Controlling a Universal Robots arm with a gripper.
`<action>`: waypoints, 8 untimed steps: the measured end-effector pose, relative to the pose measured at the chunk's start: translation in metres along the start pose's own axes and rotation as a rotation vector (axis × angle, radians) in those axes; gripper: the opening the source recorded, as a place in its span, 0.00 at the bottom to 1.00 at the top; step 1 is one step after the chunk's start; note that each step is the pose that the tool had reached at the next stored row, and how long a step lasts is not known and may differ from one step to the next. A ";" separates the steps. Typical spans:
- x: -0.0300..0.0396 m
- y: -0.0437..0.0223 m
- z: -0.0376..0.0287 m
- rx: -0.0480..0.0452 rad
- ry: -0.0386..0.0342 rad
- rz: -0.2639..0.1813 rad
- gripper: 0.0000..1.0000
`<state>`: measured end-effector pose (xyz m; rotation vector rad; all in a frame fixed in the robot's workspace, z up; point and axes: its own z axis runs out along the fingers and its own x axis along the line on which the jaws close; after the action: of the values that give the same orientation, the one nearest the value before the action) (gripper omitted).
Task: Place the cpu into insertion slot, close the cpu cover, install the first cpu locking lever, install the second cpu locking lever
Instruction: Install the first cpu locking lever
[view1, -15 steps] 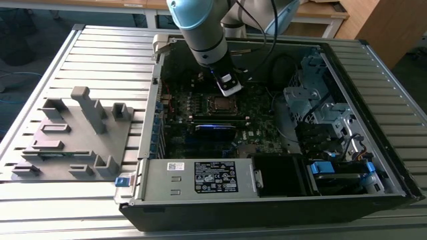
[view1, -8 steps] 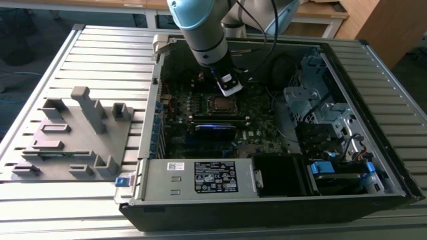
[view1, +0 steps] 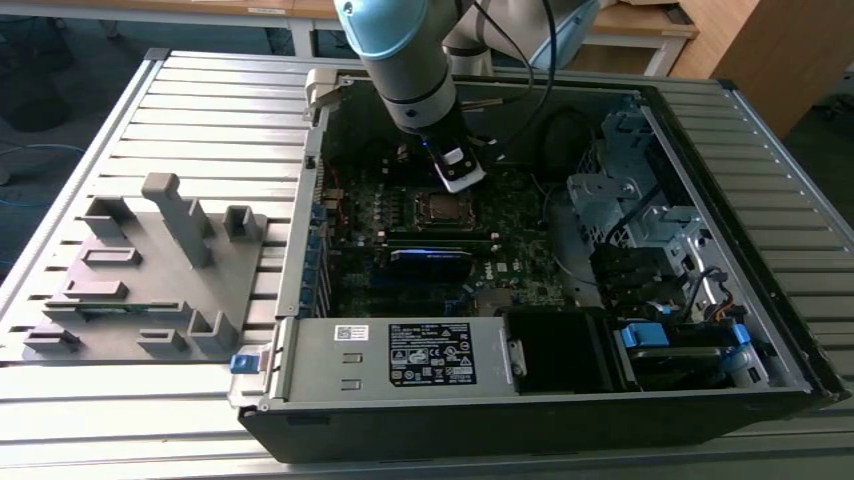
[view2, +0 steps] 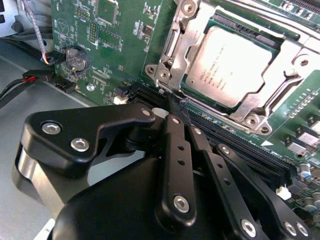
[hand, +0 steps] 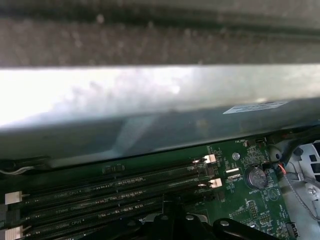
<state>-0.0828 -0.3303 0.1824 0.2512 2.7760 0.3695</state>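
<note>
One cpu already sits in the insertion slot under the closed cpu cover. Pressed together and empty, the pincer tips touch the cover's corner; slipping sideways could scrape the green board.

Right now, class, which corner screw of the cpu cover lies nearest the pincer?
The screw at the cpu cover corner toward the coin battery; the pincer tip sits beside it, the others lie farther off.
</note>
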 end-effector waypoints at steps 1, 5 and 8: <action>-0.0001 0.0000 0.0000 0.0000 0.0000 0.000 0.10; -0.0007 -0.0008 -0.0002 0.0001 0.0000 0.000 0.10; -0.0010 -0.0016 -0.0003 0.0001 -0.0001 0.000 0.10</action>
<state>-0.0822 -0.3321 0.1825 0.2513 2.7759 0.3693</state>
